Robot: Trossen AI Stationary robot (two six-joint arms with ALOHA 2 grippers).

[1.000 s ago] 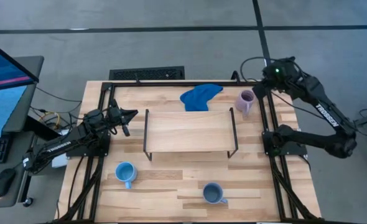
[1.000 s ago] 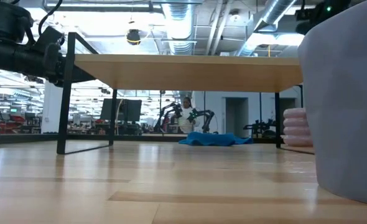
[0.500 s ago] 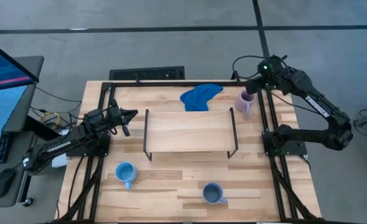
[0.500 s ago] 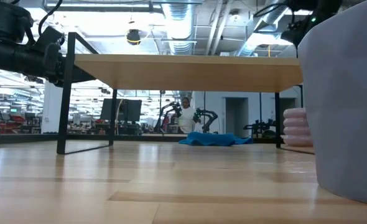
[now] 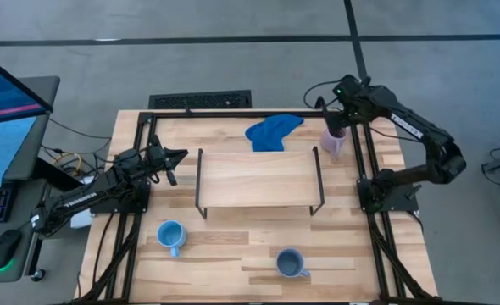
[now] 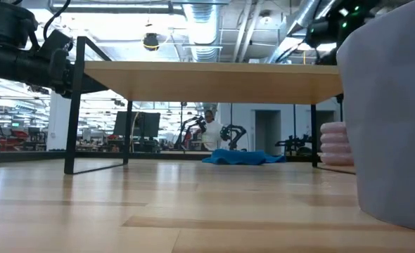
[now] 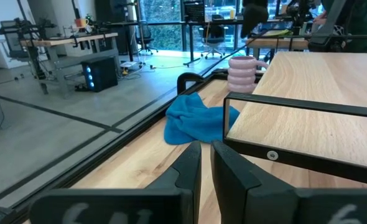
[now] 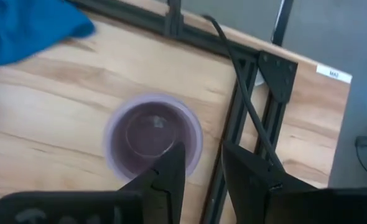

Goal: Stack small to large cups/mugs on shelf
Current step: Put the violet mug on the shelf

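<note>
Hovering part-open right hand (image 8: 199, 165) above lilac mug (image 8: 152, 140).

Little lettering can be read. White capitals along the forearm of the dark left robot arm (image 5: 80, 200) appear to spell TROSSEN — small, only just legible from above. The dark right robot arm (image 5: 407, 124) carries similar white lettering, also reading TROSSEN. A small white label (image 8: 333, 74) on the light-wood table edge bears dark characters — unreadable.
</note>
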